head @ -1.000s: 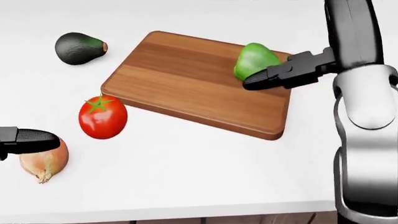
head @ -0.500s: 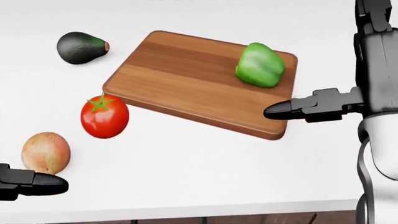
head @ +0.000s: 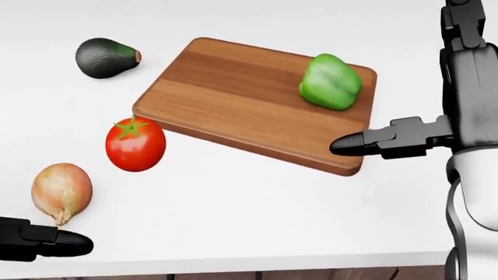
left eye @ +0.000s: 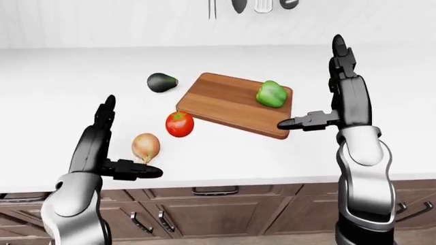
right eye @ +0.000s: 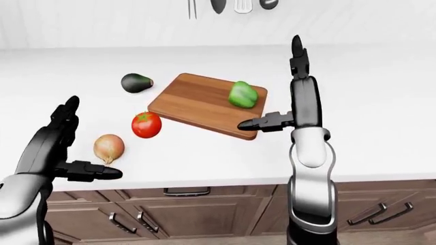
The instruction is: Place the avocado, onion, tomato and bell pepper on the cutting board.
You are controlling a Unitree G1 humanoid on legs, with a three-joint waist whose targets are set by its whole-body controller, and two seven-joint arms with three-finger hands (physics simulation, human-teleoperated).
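Observation:
A green bell pepper (head: pixel 331 81) lies on the wooden cutting board (head: pixel 233 99), near its right end. A dark avocado (head: pixel 105 57) lies on the white counter left of the board. A red tomato (head: pixel 135 144) sits just off the board's lower left edge. A brown onion (head: pixel 61 191) lies below and left of the tomato. My right hand (left eye: pixel 308 81) is open and empty, its thumb at the board's lower right corner and apart from the pepper. My left hand (left eye: pixel 134 135) is open and empty, its thumb just below the onion and not touching it.
The white counter (left eye: pixel 225 153) ends in an edge at the bottom of the views, with wooden drawers (left eye: pixel 204 206) below. Utensils (left eye: pixel 255 5) hang on the wall above the board.
My right hand has let go of the pepper and drawn back to the board's lower right. My left hand has dropped below the onion, which now shows whole. The view has shifted slightly.

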